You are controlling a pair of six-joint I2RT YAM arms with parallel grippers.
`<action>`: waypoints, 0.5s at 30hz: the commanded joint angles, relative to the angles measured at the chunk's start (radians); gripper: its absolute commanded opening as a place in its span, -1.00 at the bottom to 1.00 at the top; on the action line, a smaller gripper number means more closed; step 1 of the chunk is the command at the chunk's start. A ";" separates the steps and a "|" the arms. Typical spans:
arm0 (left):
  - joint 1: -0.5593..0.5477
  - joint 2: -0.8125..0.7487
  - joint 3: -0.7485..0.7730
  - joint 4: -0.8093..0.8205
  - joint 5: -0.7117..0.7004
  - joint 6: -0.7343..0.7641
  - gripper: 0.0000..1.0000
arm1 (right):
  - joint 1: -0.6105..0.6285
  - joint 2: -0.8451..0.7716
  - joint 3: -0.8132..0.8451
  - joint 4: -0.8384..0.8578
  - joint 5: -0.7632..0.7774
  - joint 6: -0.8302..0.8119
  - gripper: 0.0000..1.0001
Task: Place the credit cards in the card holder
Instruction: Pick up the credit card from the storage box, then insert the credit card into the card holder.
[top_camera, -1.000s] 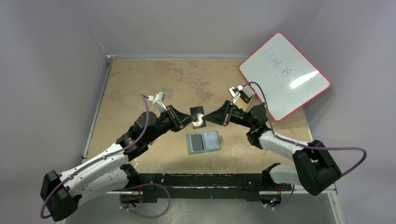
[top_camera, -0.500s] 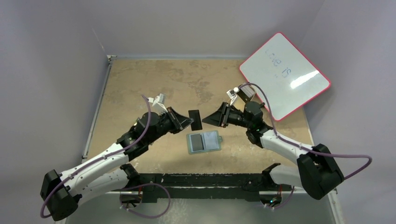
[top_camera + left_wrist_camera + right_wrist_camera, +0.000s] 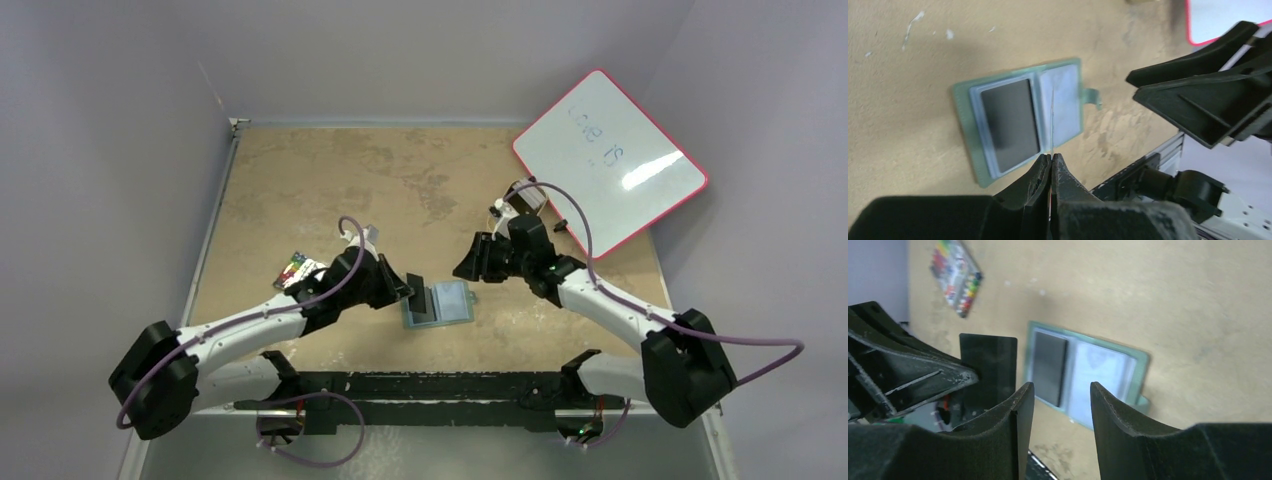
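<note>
The card holder (image 3: 452, 302) is a dull-green wallet lying open on the table, its snap tab (image 3: 1092, 96) to the right. One dark credit card (image 3: 1010, 122) sits in its left pocket. My left gripper (image 3: 407, 290) is shut on a second dark credit card (image 3: 419, 297), held upright just over the wallet's left half. In the left wrist view this card (image 3: 1053, 117) shows edge-on above the wallet's fold. My right gripper (image 3: 468, 266) hangs open and empty just beyond the wallet's right half. The right wrist view shows the held card (image 3: 988, 365) left of the wallet (image 3: 1108, 367).
A card with colourful stripes (image 3: 298, 268) lies on the table left of my left arm. A red-framed whiteboard (image 3: 610, 160) leans at the back right. The table's near metal edge (image 3: 440, 385) lies close below the wallet.
My right gripper let go of the dark card, opened and drew back to the right. My left arm carried the card down and forward to the wallet, uncovering the colourful card.
</note>
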 commanded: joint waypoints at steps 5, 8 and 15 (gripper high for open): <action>-0.002 0.106 -0.023 0.084 0.083 -0.021 -1.00 | 0.002 0.043 0.043 -0.163 0.160 -0.085 -0.04; -0.002 0.134 -0.033 0.139 0.108 -0.046 -1.00 | 0.003 0.060 0.051 -0.167 0.180 -0.091 -0.03; -0.003 0.212 -0.043 0.226 0.112 -0.062 -1.00 | 0.002 0.093 0.049 -0.159 0.187 -0.118 -0.05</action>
